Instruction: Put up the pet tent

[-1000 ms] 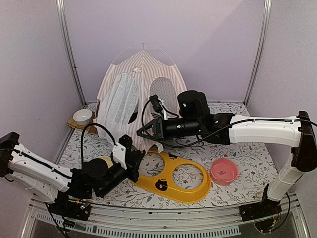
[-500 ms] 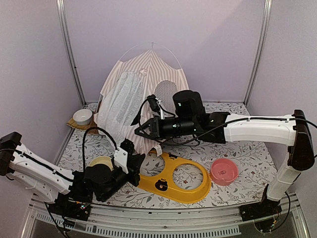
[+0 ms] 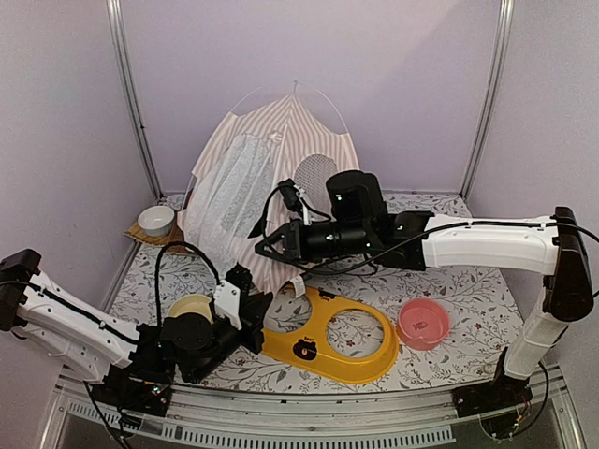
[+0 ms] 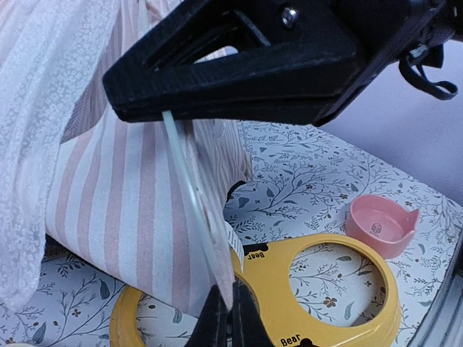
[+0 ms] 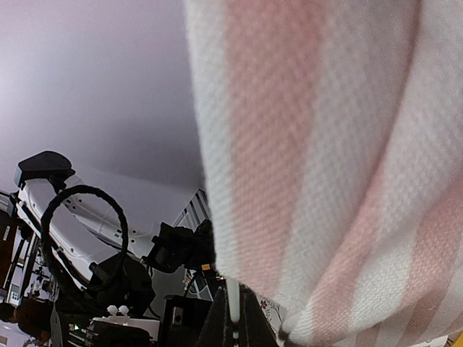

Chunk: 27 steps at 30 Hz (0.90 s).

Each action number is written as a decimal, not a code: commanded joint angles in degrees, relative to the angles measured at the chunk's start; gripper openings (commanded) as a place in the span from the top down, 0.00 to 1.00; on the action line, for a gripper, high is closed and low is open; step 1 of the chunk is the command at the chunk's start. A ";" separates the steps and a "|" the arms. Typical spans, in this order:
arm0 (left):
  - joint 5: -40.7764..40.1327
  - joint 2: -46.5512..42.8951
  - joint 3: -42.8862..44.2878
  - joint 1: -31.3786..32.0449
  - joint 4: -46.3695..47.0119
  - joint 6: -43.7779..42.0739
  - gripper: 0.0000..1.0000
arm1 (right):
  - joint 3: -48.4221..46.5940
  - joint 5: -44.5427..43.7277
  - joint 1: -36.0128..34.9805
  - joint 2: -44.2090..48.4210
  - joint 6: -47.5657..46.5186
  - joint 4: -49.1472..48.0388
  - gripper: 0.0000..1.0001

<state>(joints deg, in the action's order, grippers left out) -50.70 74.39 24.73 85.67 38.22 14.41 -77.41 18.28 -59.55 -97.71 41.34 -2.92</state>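
Compared with a second ago, the pet tent (image 3: pixel 281 140) stands about as tall and its peak has shifted toward the right. The right arm has drawn slightly left with it. The left arm has sunk a little lower over the table (image 3: pixel 468 290).

The pink-and-white striped tent sits at the back centre of the flowered table, with its lace curtain (image 3: pixel 225 196) hanging on the left side. The right gripper (image 3: pixel 262 245) reaches in from the right and meets the tent's front lower edge. The left gripper (image 4: pixel 231 322) is below that, just in front of the tent's bottom hem.

Both grippers are closed down narrow on the same thin white pole (image 4: pixel 184 177). The left wrist view shows it curving from the right gripper's black jaws down into the left gripper's fingertips, with striped fabric draped beside it. The right wrist view shows the pole pinched between that gripper's fingers, under a fold of striped cloth.

A yellow feeder tray (image 3: pixel 374 360) lies in front of the tent, partly under its hem. A pink bowl (image 3: pixel 423 323) sits to the tray's right, and a white bowl (image 3: pixel 156 220) at far left.
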 commanded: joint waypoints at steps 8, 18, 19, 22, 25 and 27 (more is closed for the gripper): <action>8.22 2.33 -3.76 5.42 -12.54 1.75 1.00 | -5.35 -12.53 8.86 2.51 1.18 -13.58 1.00; 7.94 2.28 -3.69 5.47 -13.06 2.09 1.00 | -5.09 -12.46 9.63 2.02 1.20 -13.78 1.00; 7.98 2.29 -3.64 5.46 -13.03 2.06 1.00 | -4.98 -12.52 9.69 2.06 1.20 -13.74 1.00; 7.80 2.21 -3.67 5.53 -13.25 2.26 1.00 | -4.86 -12.53 9.87 2.09 1.28 -13.76 1.00; 7.55 1.86 -3.82 5.56 -13.52 2.59 1.00 | -4.74 -12.45 9.96 2.09 1.08 -13.68 1.00; 7.42 1.51 -3.98 5.55 -13.64 2.68 1.00 | -4.48 -12.32 9.92 2.09 1.02 -13.65 1.00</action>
<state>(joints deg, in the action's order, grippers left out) -50.96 74.35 24.58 85.69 37.87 16.25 -77.41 18.59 -57.67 -97.71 41.34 -2.42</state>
